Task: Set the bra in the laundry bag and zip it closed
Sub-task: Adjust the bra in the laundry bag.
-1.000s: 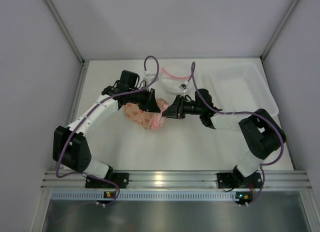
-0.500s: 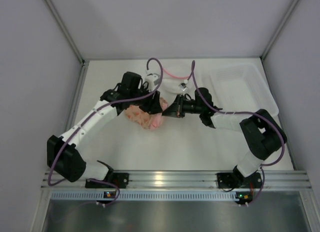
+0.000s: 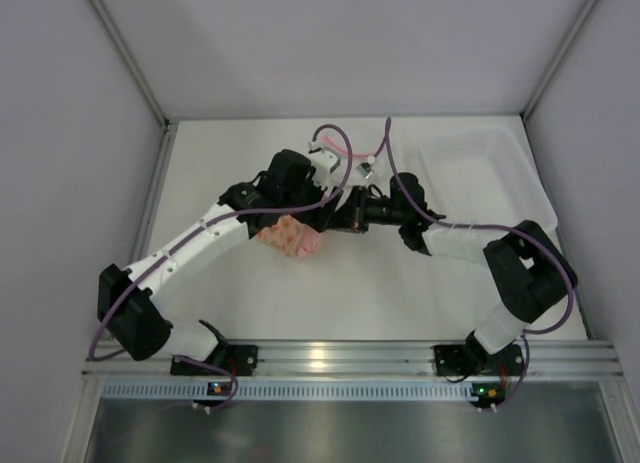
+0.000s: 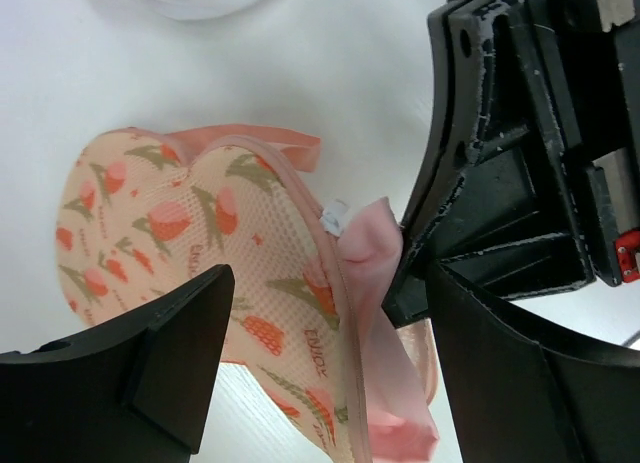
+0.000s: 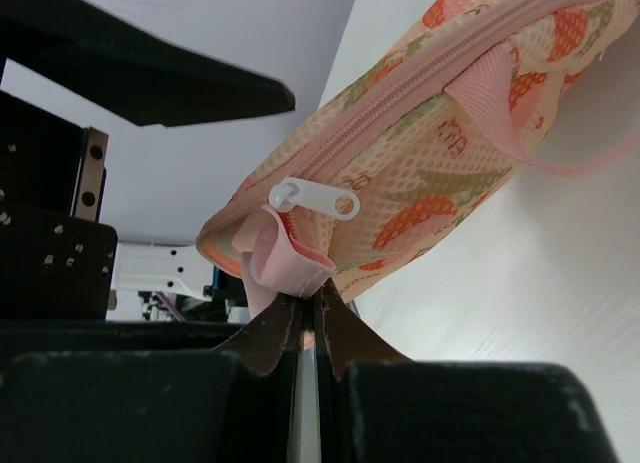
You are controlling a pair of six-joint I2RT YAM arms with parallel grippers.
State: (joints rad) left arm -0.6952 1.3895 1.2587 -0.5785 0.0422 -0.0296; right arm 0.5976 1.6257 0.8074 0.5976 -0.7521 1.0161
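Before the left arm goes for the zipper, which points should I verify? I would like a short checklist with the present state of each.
1. Right gripper holds the pink flap at the bag's end: ok, shut on it.
2. Left gripper open: ok, its jaws stand on either side of the laundry bag.
3. Zipper pull free to reach: ok, nothing grips it.
4. Zipper fully closed: not ok, a small gap shows beside the pull.
5. Bra fully inside: cannot tell; some pink fabric shows along the seam.
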